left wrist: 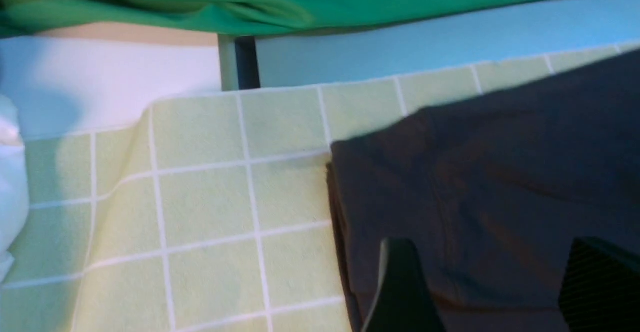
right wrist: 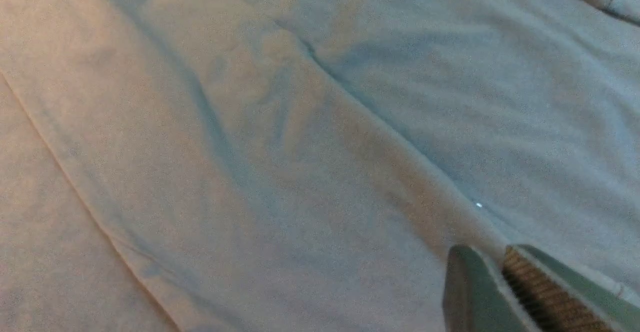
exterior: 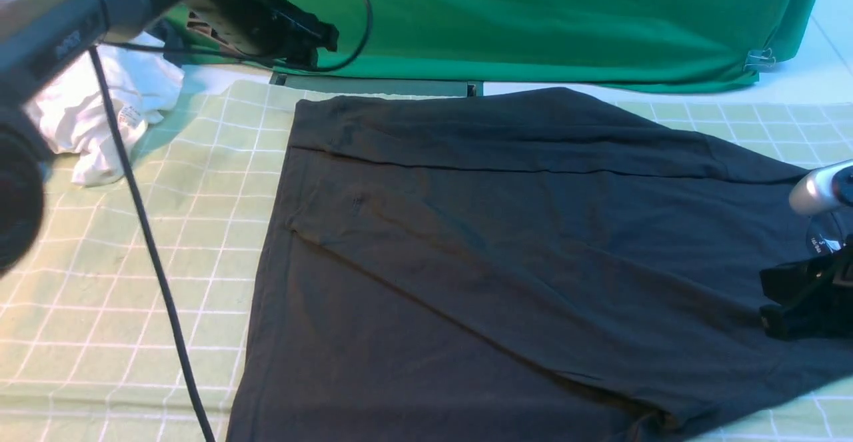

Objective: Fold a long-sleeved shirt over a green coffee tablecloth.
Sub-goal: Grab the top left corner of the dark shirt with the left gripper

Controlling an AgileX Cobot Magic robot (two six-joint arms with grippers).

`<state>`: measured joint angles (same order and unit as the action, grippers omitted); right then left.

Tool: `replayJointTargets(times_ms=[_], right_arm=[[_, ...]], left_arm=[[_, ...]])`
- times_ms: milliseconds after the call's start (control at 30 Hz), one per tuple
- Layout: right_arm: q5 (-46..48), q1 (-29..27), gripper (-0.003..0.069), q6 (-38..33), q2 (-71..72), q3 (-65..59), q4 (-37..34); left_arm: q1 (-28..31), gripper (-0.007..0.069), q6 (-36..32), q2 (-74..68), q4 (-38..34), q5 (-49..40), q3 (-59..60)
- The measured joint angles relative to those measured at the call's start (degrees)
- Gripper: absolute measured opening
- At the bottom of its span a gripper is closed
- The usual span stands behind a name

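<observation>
The black long-sleeved shirt (exterior: 500, 249) lies flat on the green coffee tablecloth (exterior: 166, 229), with folds running across it and its far edge sloping down toward the right. My left gripper (exterior: 318, 47) hangs raised off the cloth at the far left. In the left wrist view that left gripper (left wrist: 495, 272) is open, its fingers wide apart over the shirt's (left wrist: 500, 161) corner and holding nothing. My right gripper (exterior: 770, 303) is raised over the shirt's right side. In the right wrist view the right gripper (right wrist: 485, 252) has its jaws a narrow gap apart above the fabric (right wrist: 300, 146), with nothing seen between them.
A crumpled white garment (exterior: 100, 109) lies at the far left on the tablecloth (left wrist: 210, 207). Plain deep green fabric (exterior: 533, 22) hangs along the back, with a metal clip (exterior: 760, 60) at its right. A black cable (exterior: 153, 255) trails from the left arm across the cloth.
</observation>
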<state>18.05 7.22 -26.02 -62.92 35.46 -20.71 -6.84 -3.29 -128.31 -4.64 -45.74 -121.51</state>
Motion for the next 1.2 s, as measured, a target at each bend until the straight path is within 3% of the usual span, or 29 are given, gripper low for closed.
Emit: replayJointTargets(times_ms=[267,567,800,1067,1200], right_arm=[[-0.04,0.00,0.0142,2.78,-4.71,0.00,-0.05],[-0.82,0.00,0.0146,3.24,-5.62,0.00,-0.05],[-0.88,0.00,0.0147,3.45,-6.02,0.04,-0.05],[-0.88,0.00,0.0148,3.51,-6.09,0.04,-0.05],[-0.88,0.00,0.0148,3.56,-6.09,0.04,-0.05]], left_arm=[[0.02,0.0372,0.13,-12.22,-0.65,-7.14,-14.78],[0.07,0.0437,3.29,-14.89,0.88,-5.25,-15.91],[0.12,0.0431,4.36,-17.16,0.48,-5.74,-16.10],[0.18,0.0300,2.78,-17.88,-3.62,-5.80,-16.12],[0.18,0.0122,2.60,-17.88,-3.57,-5.69,-16.12]])
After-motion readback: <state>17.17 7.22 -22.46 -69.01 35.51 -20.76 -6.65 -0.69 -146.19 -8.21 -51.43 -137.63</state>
